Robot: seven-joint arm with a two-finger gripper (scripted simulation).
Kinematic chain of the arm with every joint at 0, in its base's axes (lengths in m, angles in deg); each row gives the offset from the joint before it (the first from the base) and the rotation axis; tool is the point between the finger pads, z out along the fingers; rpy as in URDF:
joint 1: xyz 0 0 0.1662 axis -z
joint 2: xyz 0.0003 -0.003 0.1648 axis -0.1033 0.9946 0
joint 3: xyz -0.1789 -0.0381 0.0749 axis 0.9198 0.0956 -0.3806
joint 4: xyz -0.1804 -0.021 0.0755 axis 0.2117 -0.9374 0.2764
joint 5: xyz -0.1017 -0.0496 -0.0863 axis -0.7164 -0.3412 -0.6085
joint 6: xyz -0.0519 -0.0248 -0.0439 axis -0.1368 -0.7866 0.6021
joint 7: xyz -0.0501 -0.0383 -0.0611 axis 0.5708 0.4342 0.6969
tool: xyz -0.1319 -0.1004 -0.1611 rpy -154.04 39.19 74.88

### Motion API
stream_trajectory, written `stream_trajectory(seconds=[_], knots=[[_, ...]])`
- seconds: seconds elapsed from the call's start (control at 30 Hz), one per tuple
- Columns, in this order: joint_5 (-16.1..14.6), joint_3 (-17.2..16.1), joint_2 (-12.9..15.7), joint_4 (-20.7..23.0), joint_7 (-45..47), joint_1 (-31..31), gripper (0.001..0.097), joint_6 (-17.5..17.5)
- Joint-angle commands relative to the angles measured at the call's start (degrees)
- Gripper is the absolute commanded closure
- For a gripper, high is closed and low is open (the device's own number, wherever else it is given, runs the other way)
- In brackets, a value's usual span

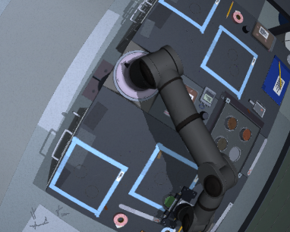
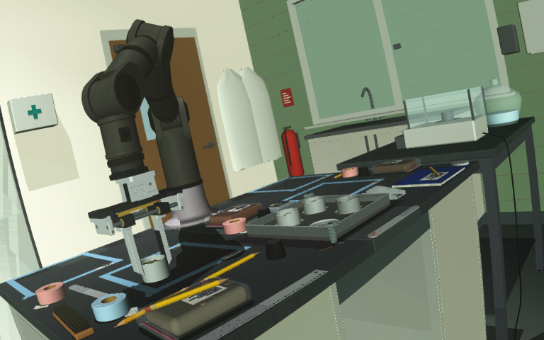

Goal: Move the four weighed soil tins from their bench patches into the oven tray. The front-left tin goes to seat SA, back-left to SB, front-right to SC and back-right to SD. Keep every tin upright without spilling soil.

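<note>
At the near end of the bench a soil tin (image 2: 154, 268) stands upright on a blue-taped patch (image 2: 174, 263). My gripper (image 2: 153, 263) comes straight down over it, and its two fingers are closed on the tin's sides. From above, the gripper (image 1: 171, 206) is largely hidden under the arm, and the tin (image 1: 168, 199) shows only as a green spot. Further along the bench, the grey oven tray (image 2: 319, 215) holds three upright tins (image 2: 314, 204). One round seat (image 1: 235, 153) in the tray (image 1: 233, 136) is empty.
Behind the bench are a door, a fire extinguisher (image 2: 293, 151) and a second table with a glass-hooded balance (image 2: 446, 120). Near the tin lie tape rolls (image 2: 110, 306), pencils (image 2: 207, 282), a book (image 2: 199, 305) and a ruler. A black cup (image 2: 275, 250) stands before the tray.
</note>
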Motion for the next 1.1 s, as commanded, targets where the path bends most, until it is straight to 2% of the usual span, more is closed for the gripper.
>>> stream_trajectory(seconds=[0.0, 0.1, 0.53, 1.07], knots=[[0.0, 0.1, -0.1, 0.1, 0.0, 0.0, 0.0911, 0.1], [0.0, 0.1, -0.1, 0.1, 0.0, 0.0, 0.0966, 0.1], [-0.2, 0.3, -0.5, 0.2, -0.1, 0.0, 0.0966, -0.5], [-2.0, 1.9, -4.8, 1.8, -1.6, -0.4, 0.0966, -6.3]])
